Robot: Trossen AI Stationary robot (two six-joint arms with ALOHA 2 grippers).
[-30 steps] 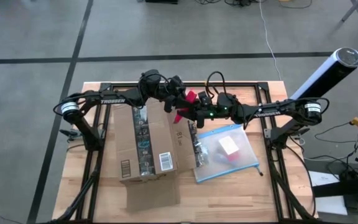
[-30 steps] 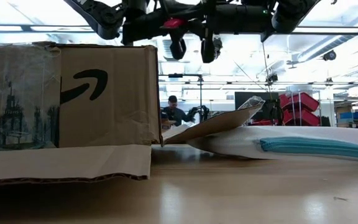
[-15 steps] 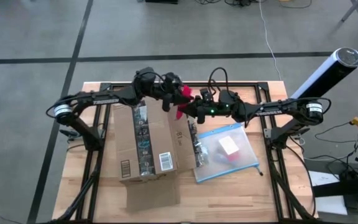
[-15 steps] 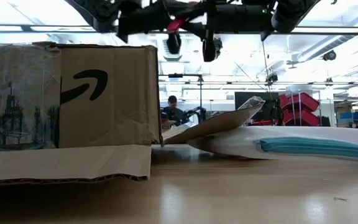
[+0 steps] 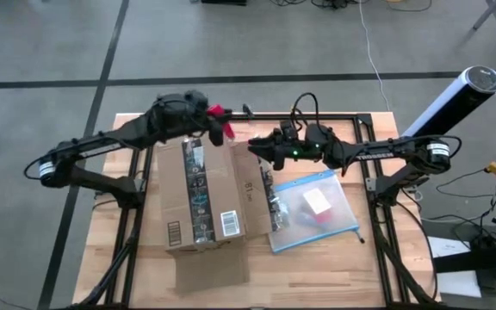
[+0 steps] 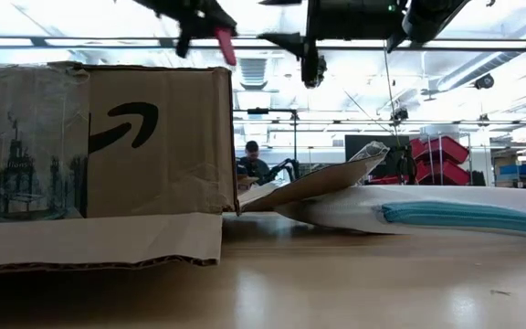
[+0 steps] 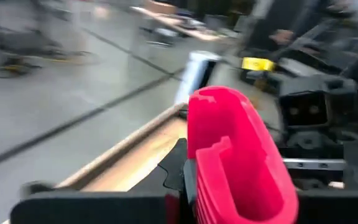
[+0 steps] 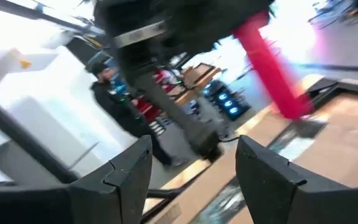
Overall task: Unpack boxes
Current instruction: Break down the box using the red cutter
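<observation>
At upper centre, the left gripper (image 5: 220,122) clamps a small red plastic tool (image 5: 223,120) above the brown corrugated cardboard box (image 5: 203,199); the right gripper (image 5: 254,145), fingers spread, hovers beside it.

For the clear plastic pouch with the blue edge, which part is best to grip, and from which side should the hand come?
Probably the pouch's free corner near the table's right edge, approached from above by the right hand, which is open. The pouch lies flat, its left side sits against the box, and the white block bulges its middle, so a thin outer corner looks easiest to pinch.
</observation>
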